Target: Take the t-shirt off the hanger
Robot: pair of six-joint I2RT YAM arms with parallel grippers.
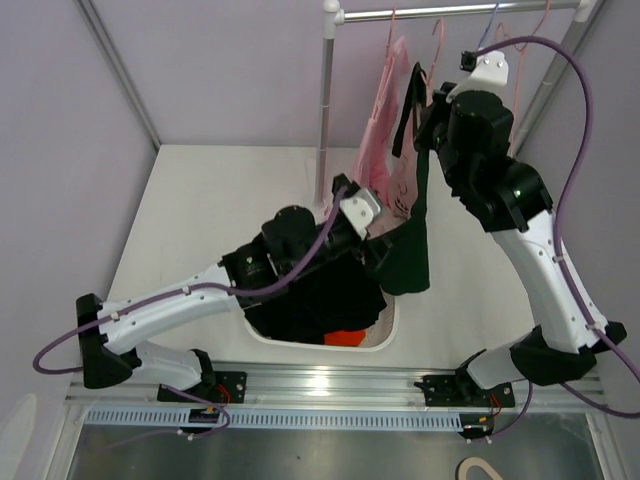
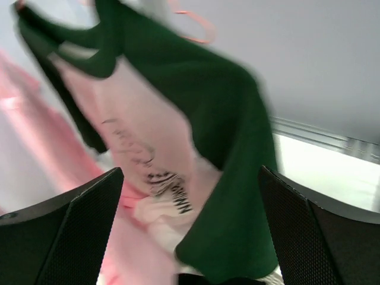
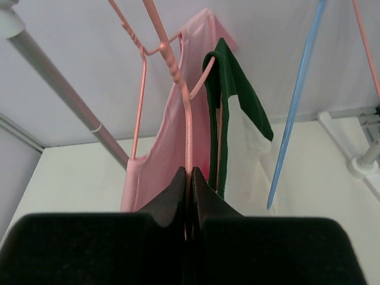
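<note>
The right gripper (image 3: 190, 173) is clenched on the thin pink wire of the hanger (image 3: 187, 119), under the rail (image 1: 450, 12). The green t-shirt (image 3: 237, 101) hangs from the hanger, just behind this gripper and a little to its right, next to a pink garment (image 3: 160, 154). The left gripper (image 2: 189, 178) is released, with its jaws wide apart. The lower part of the t-shirt hangs just in front of them, above the white basket (image 1: 390, 335) on the surface (image 1: 220, 200).

Bright even light; L wrist cam blurry.
</note>
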